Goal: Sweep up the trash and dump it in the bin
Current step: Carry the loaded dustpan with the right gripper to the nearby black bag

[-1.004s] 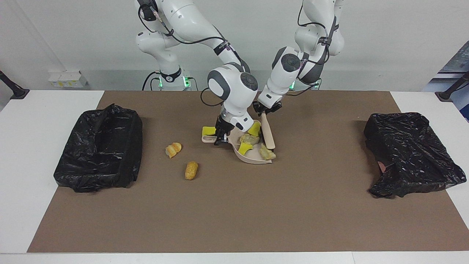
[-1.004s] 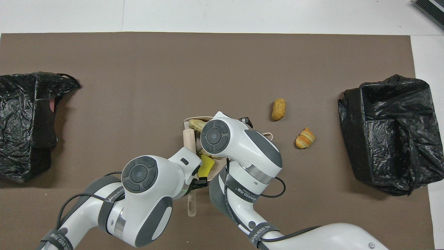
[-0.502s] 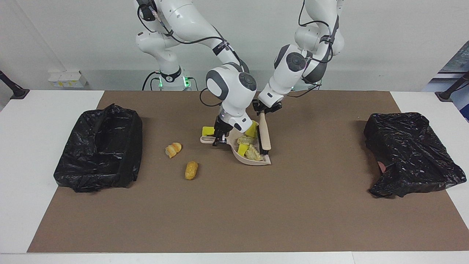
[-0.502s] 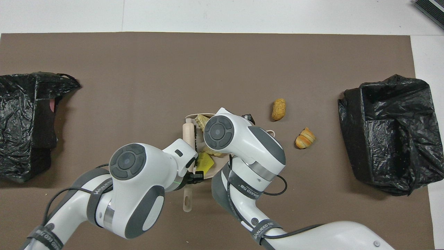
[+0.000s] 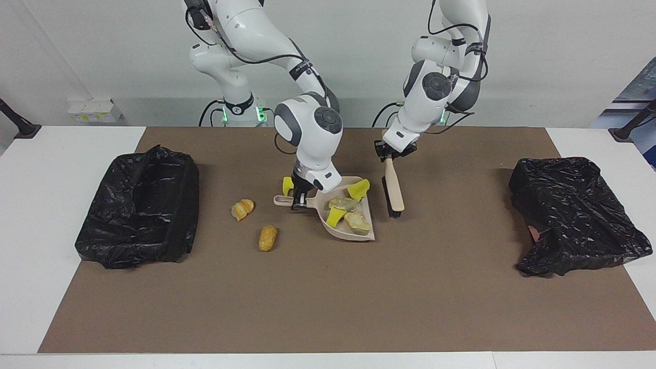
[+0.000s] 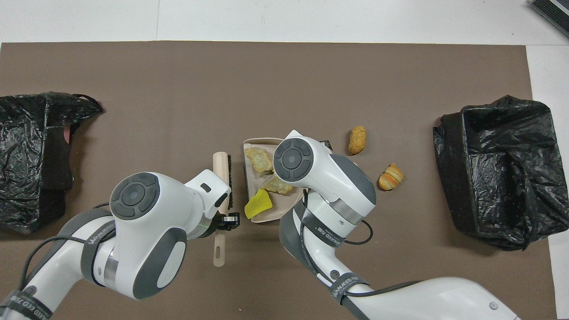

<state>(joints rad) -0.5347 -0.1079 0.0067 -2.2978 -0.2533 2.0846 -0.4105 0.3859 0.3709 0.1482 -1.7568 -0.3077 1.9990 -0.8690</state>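
A beige dustpan sits mid-mat, and my right gripper is shut on its handle. In it lie several bits of trash: yellow sponge chunks and pale lumps. One yellow chunk lies on the mat by the handle, nearer the robots. Two orange-brown pieces lie between the pan and the bin. My left gripper is shut on the brush, just beside the pan.
A second black-bagged bin stands at the left arm's end of the brown mat. White table shows around the mat's edges.
The left gripper drew the brush out of the dustpan toward the left arm's end. The pale lump at the pan's lip now lies inside it. The pan shifted slightly toward the right arm's end.
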